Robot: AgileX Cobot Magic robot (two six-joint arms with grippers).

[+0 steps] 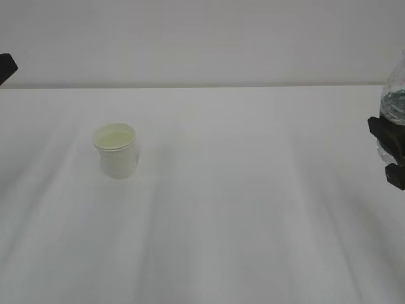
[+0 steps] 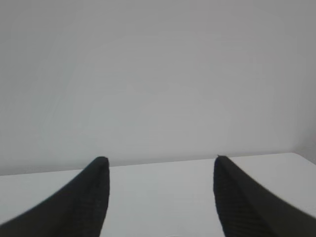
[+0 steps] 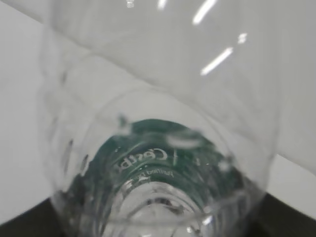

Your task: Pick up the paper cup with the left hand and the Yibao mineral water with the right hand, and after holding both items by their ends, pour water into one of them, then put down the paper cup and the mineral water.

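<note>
My left gripper (image 2: 158, 197) stands spread wide, its two dark, finely ribbed fingers (image 2: 84, 202) curving up from the bottom of my left wrist view with bare white table (image 2: 158, 173) and a pale wall between them; nothing is held there. In the exterior view only a black corner of that arm (image 1: 6, 66) shows at the far left edge.

My right gripper (image 1: 389, 149) is clamped round the water bottle (image 1: 395, 95) at the far right edge of the exterior view, black jaws hugging its clear body, which stands up above them. My right wrist view is filled by that bottle (image 3: 158, 163): transparent ribbed plastic with bright glints, droplets clinging inside, and the dark green label with white lettering seen through the wall. The jaws themselves are only dark corners at the bottom of that view.

The paper cup (image 1: 116, 151) stands upright on the table (image 1: 253, 209), left of centre, well apart from both grippers. It is small, white and slightly tapered, with a rolled rim and a pale yellowish inside. Only the exterior view shows it. The table is smooth, matte white.
</note>
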